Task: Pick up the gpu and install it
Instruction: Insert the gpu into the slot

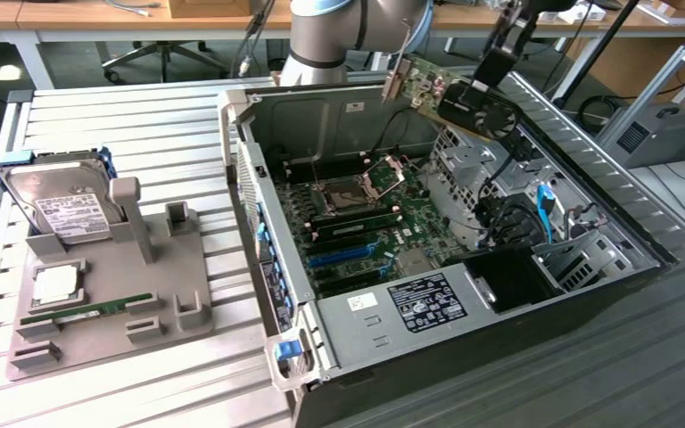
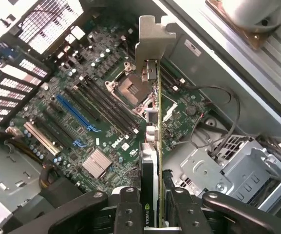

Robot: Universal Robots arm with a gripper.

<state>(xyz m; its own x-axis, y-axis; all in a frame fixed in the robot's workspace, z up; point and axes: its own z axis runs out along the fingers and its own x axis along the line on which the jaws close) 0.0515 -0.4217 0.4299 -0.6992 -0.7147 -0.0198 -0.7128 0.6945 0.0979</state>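
Note:
The gpu (image 1: 456,100) hangs in the air over the far side of the open computer case (image 1: 318,334), green board and black cooler tilted, silver bracket (image 1: 398,78) toward the exterior view's left. My gripper (image 1: 495,67) is shut on its end away from the bracket. In the wrist view the gpu (image 2: 151,146) runs edge-on away from my gripper (image 2: 152,207), its fingers (image 2: 129,209) pressed on both faces, bracket (image 2: 152,41) at the far end. Below it lies the motherboard (image 2: 96,112) with blue slots (image 2: 74,114) and an open CPU socket (image 2: 129,90).
A grey fixture (image 1: 117,285) at the exterior view's left holds a silver hard drive (image 1: 57,205), a CPU (image 1: 57,283) and a memory stick (image 1: 86,310). Inside the case sit a drive cage (image 1: 474,165), cables (image 1: 527,214) and a labelled power supply (image 1: 426,303).

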